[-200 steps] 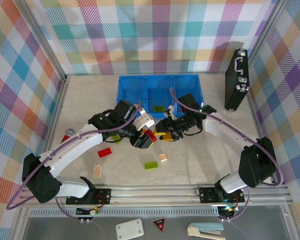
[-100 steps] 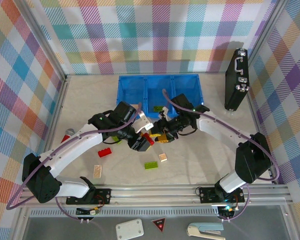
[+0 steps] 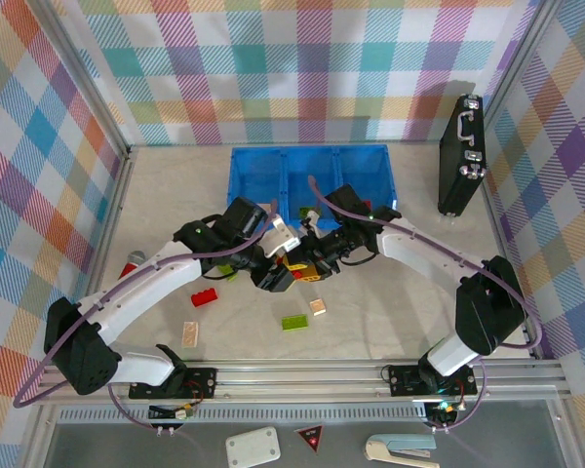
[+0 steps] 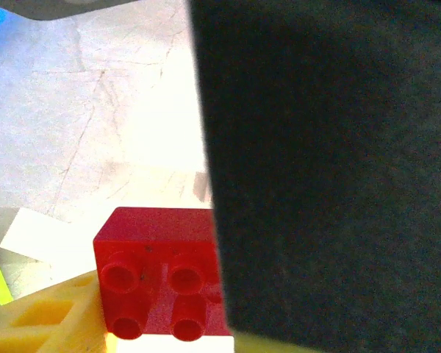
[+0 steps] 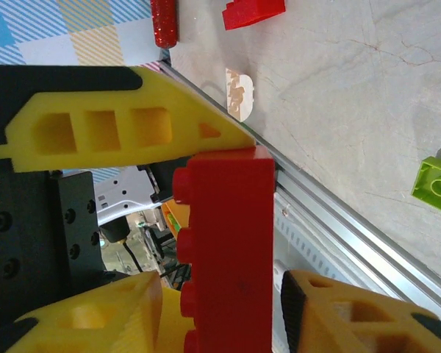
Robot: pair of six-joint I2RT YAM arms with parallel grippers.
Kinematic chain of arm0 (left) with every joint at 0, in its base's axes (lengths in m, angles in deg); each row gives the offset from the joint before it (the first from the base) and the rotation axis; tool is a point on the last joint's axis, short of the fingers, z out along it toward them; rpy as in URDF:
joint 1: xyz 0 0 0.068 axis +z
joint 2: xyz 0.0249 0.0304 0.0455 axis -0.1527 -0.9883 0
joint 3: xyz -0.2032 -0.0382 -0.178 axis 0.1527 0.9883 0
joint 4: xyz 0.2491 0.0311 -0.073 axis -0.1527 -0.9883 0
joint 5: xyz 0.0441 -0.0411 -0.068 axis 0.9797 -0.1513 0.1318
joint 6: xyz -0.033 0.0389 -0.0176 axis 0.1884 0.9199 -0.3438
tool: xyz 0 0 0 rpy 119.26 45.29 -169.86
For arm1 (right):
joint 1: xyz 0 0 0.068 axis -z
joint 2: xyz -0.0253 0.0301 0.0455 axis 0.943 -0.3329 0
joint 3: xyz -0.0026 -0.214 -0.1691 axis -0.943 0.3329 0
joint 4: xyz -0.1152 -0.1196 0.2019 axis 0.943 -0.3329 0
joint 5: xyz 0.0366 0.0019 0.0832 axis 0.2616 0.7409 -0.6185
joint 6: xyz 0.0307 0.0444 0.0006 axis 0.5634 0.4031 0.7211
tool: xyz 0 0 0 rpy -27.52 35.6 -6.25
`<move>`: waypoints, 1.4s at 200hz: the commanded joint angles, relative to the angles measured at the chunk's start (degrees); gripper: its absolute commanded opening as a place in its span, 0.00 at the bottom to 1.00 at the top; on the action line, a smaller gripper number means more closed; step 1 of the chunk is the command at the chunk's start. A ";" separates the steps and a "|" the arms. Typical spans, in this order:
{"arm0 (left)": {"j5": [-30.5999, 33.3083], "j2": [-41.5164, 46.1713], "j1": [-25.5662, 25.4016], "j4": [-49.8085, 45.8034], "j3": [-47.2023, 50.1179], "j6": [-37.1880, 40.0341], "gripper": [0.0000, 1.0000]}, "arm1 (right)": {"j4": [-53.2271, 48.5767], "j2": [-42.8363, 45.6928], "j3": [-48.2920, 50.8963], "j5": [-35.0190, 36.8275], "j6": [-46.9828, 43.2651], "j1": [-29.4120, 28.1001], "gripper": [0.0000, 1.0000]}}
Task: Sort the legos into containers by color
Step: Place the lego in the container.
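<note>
Above the table's middle, my left gripper (image 3: 283, 272) is shut on a red lego (image 3: 293, 265). In the left wrist view this lego (image 4: 158, 276) sits against one yellow finger (image 4: 37, 323). My right gripper (image 3: 309, 259) meets it from the right. Its jaws straddle the same lego (image 5: 231, 257), with a thin gap still showing at the right pad (image 5: 290, 309), so it is open. The blue tray (image 3: 310, 156) lies behind, with a green lego (image 3: 310, 212) in its middle compartment. A red lego (image 3: 205, 297), a green one (image 3: 294, 321) and two tan ones (image 3: 318, 306) (image 3: 189, 333) lie loose.
A black case (image 3: 460, 156) stands upright at the right wall. A red stick with a grey tip (image 3: 132, 261) lies at the left. The metal rail (image 3: 370, 370) runs along the table's near edge. Checked walls close the sides and back.
My right gripper has moved left up to the red lego in my left gripper, and its jaws have narrowed around it. The left arm has barely moved.
</note>
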 commanded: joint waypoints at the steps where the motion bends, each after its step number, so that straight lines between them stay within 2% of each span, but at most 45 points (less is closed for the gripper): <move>1: 1.00 -0.40 -0.57 0.68 -0.68 0.23 0.53 | -0.27 -0.11 -1.39 -2.46 -0.05 -0.57 0.45; 50: 1.09 -0.05 -0.62 0.87 -0.81 -0.01 0.61 | -1.33 0.06 -1.72 -1.02 -0.95 -0.59 0.35; 120: 2.37 2.38 -0.58 -1.35 -0.95 -0.22 0.74 | -6.27 -1.20 -5.38 2.92 -4.98 -0.18 0.30; 157: 4.39 3.69 -0.54 -4.38 -1.09 -0.47 0.76 | -11.22 -2.95 -7.99 6.94 -8.74 1.60 0.27; 179: 7.01 5.34 -0.48 -4.67 0.15 -1.36 0.76 | -13.60 -3.77 -9.09 9.05 -11.35 3.88 0.26; 211: 14.18 5.90 -0.20 -5.95 1.34 -3.68 0.76 | -17.82 -4.98 -10.50 13.38 -15.77 8.09 0.25; 280: 20.26 5.96 2.91 -6.73 4.04 -5.81 0.76 | -24.70 -7.14 -15.42 24.31 -24.18 19.65 0.24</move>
